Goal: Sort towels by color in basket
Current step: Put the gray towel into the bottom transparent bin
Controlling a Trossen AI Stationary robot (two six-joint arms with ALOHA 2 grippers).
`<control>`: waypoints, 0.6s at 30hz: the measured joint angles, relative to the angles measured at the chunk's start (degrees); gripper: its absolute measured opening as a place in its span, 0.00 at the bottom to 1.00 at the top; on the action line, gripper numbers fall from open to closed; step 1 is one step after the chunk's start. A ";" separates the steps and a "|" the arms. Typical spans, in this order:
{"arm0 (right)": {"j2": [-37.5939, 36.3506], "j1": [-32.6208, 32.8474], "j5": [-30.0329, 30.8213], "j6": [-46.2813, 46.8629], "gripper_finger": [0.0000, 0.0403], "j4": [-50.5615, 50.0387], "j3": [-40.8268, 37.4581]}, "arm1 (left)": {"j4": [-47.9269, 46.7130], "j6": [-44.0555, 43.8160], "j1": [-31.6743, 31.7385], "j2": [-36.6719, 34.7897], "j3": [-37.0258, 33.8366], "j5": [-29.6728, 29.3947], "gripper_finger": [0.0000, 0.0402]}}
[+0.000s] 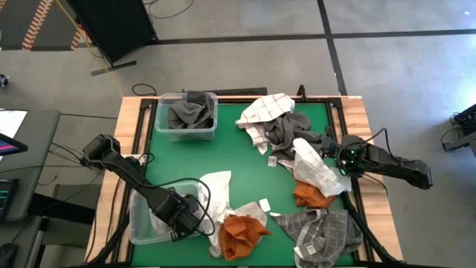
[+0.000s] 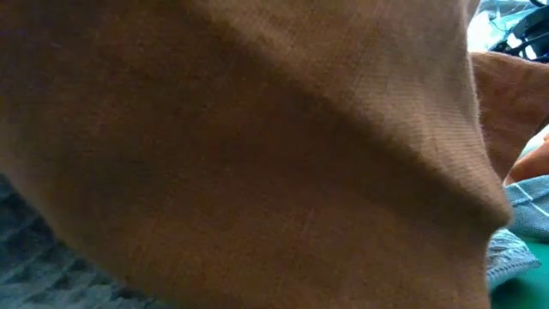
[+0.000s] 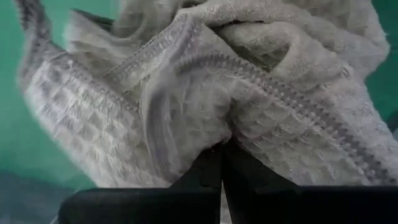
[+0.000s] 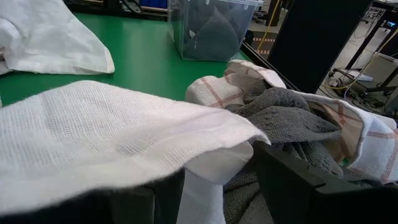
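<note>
My left gripper is over the near clear bin, shut on a cream waffle towel that hangs down into the bin. My right gripper is open at the right side, with a white towel draped over it. A rust towel lies at the near edge and fills the low view. Another rust towel, a grey checked towel, a dark grey towel and a red-lined white towel lie on the table. My left gripper pinches a bunched fold of the cream waffle towel between its two shut fingers; several layers gather at the fingertips. The towel spreads out slack beyond them. My right gripper stands open. The white towel lies over one finger, and a fold of the towel hangs slack in the gap between the fingers.
A second clear bin at the far left holds dark grey towels. Bare green mat lies between the two bins. A wooden frame edges the table.
</note>
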 joint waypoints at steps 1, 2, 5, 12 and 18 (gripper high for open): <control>0.00 0.01 -0.01 -0.01 0.54 0.00 0.00 | 0.45 0.00 0.00 0.00 -0.26 0.23 0.00; 0.01 0.01 -0.02 0.00 0.54 0.00 -0.01 | 0.63 0.04 0.00 -0.02 -0.36 0.28 0.00; -0.01 0.01 -0.01 0.00 0.54 0.00 0.01 | 1.05 0.22 0.14 0.00 -0.39 0.18 0.00; 0.01 -0.01 -0.02 0.00 0.54 0.00 0.01 | 0.32 -0.16 0.28 -0.48 -0.20 -0.26 0.07; -0.01 -0.01 -0.02 -0.01 0.54 0.00 -0.01 | -5.12 -0.47 1.33 -0.67 4.26 -1.19 0.22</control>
